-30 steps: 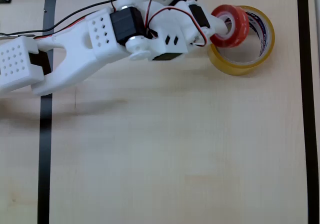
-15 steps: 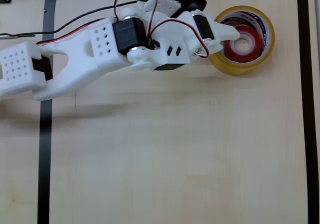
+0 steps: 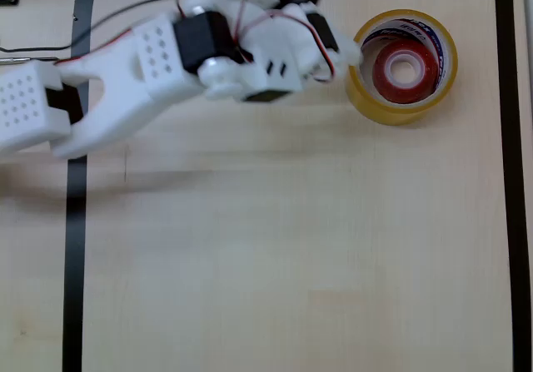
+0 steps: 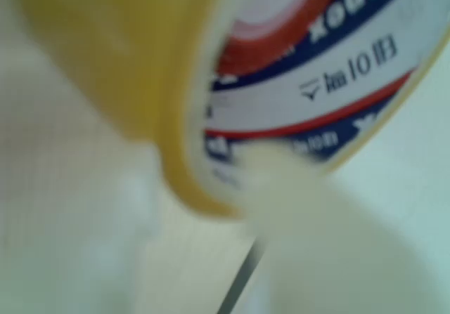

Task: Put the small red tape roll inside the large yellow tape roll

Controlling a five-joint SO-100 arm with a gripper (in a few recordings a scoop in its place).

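Overhead view puts the large yellow tape roll (image 3: 403, 66) in the upper right of the frame, standing on the pale wooden bench (image 3: 291, 255) inside a border of black tape (image 3: 75, 247). The small red tape roll (image 3: 403, 67) lies flat inside it, its white core facing up, ringed all round by the yellow roll's printed inner wall. Going by that, the main part of the task looks done: the red ring sits within the yellow one and rests free of the arm.

The white arm (image 3: 125, 81) reaches in from the left edge, and its tool (image 3: 348, 52) is just beside the left rim of the yellow roll, holding nothing. The picture is blurred there, so I cannot tell whether its fingers are spread or closed.

Wrist view shows the yellow roll (image 4: 140, 82) very close and out of focus, filling the upper part of the frame, with its red and blue printed core (image 4: 316, 96) turned toward the camera. A pale blurred shape at the lower middle may be a finger of the tool; it is too soft to be sure.

What seems left is only for the arm to clear the rolls without knocking the yellow one.
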